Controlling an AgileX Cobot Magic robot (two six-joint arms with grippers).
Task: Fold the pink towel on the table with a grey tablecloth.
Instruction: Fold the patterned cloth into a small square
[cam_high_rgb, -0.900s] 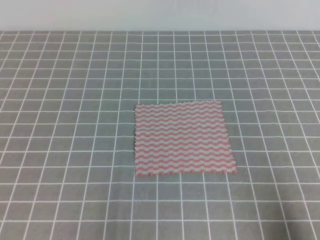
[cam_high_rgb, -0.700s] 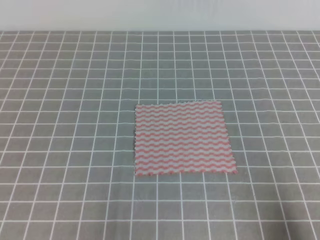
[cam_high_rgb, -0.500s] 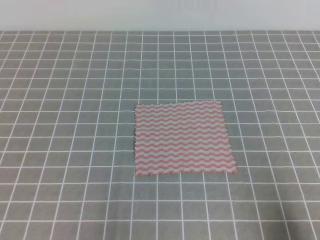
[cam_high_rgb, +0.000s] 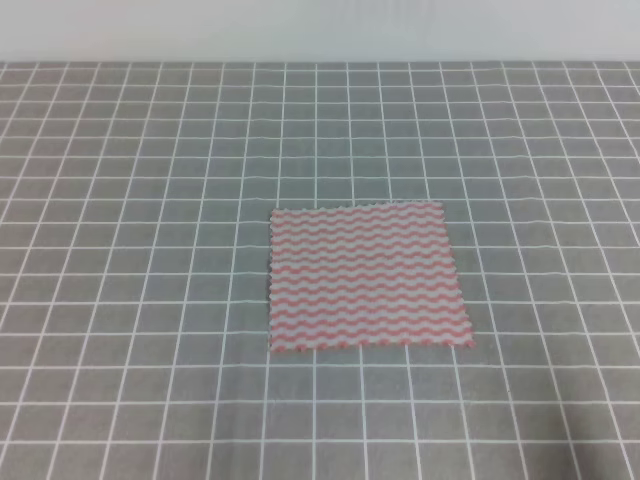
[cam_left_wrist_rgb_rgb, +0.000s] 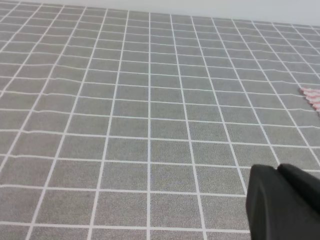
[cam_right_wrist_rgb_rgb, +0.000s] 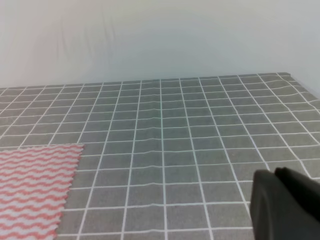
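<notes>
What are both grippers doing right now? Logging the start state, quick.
Left gripper: only a dark part visible, state cannot be told, holding nothing visible.
Right gripper: same, cannot be told.

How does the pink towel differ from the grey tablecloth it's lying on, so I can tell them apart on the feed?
The pink towel carries pink-and-white wavy stripes; the grey tablecloth is grey with a white square grid. The towel is small, spanning a few grid squares; the tablecloth runs past every side of the high view except the far one. The towel's edges are zigzag-cut; the tablecloth's far edge looks straight. Both lie flat and unfolded.
</notes>
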